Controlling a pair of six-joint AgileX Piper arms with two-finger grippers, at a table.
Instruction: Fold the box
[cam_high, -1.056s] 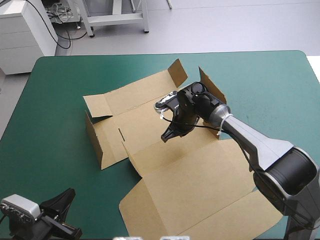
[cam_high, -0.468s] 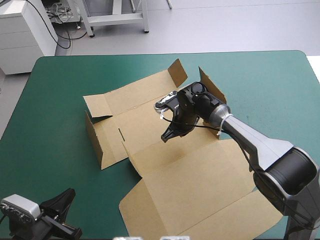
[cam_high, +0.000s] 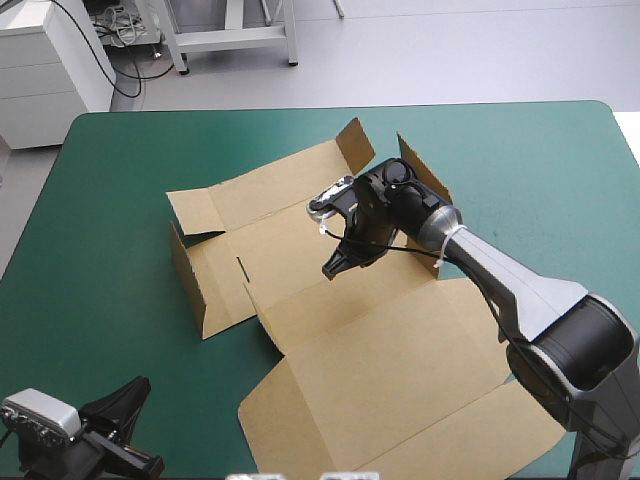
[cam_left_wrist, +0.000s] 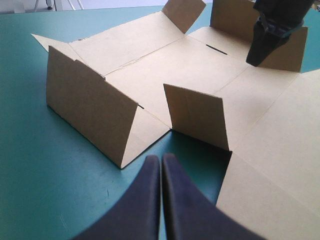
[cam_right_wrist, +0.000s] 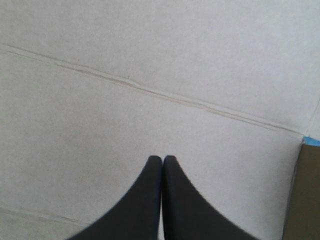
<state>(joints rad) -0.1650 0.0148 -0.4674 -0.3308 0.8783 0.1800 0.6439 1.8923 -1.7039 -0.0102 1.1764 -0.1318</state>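
Barely begun: box (cam_high: 400, 370) mostly flat, few flaps up.
Right gripper (cam_high: 335, 268) over box's middle, left gripper (cam_left_wrist: 161, 158) beside it, both pinched empty.

The left gripper (cam_left_wrist: 161, 159) hangs low over the teal-green cover (cam_left_wrist: 45, 170), its black fingers pressed together into one point. Just ahead of it lies the box (cam_left_wrist: 190, 65), a brown board sheet only partly raised. A long side wall (cam_left_wrist: 90, 105) leans up from the near edge, and a small flap (cam_left_wrist: 197, 115) stands upright right in front of the fingertips. Farther off, the right gripper (cam_left_wrist: 256, 59) points down as a single dark wedge over the flat middle panel, beside a narrow slot (cam_left_wrist: 216, 49), with another raised wall behind it.
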